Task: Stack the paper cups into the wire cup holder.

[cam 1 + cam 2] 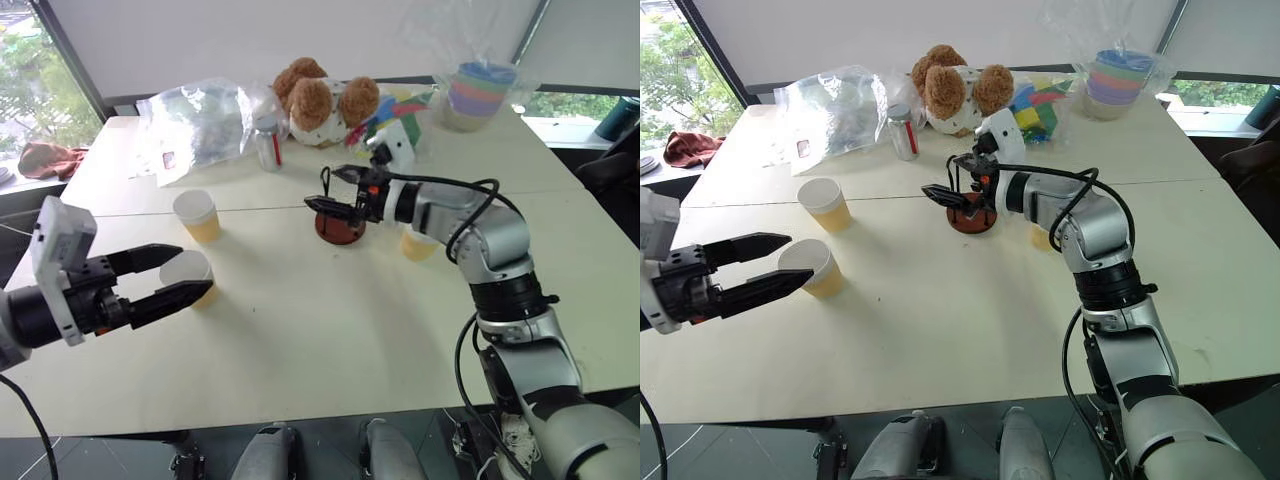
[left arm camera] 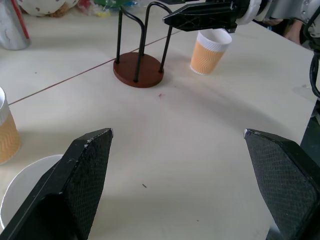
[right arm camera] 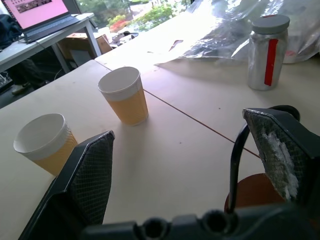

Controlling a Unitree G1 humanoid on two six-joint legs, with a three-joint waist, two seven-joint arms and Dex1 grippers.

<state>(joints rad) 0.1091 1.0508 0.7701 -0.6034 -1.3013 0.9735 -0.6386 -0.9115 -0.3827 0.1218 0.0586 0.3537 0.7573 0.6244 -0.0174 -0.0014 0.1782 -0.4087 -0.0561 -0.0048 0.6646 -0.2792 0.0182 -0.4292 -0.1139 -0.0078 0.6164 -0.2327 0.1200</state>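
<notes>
Three yellow-tan paper cups stand on the white table (image 1: 300,340). One cup (image 1: 197,215) is at the left, and a second cup (image 1: 188,272) sits nearer, just behind my left gripper (image 1: 165,277), whose fingers are open and empty beside it. The third cup (image 1: 418,244) stands partly hidden behind my right forearm. The wire cup holder (image 1: 340,227), a reddish-brown disc with black wire loops, stands mid-table with nothing in it. My right gripper (image 1: 322,187) hovers open and empty over the holder, pointing left; in the right wrist view the holder's wire (image 3: 237,160) rises by its fingers.
Along the far side lie a crumpled clear plastic bag (image 1: 200,120), a small silver can (image 1: 268,145), a teddy bear (image 1: 320,95), coloured blocks (image 1: 400,115) and pastel cups wrapped in plastic (image 1: 480,90). A red cloth (image 1: 50,158) lies on the sill at left.
</notes>
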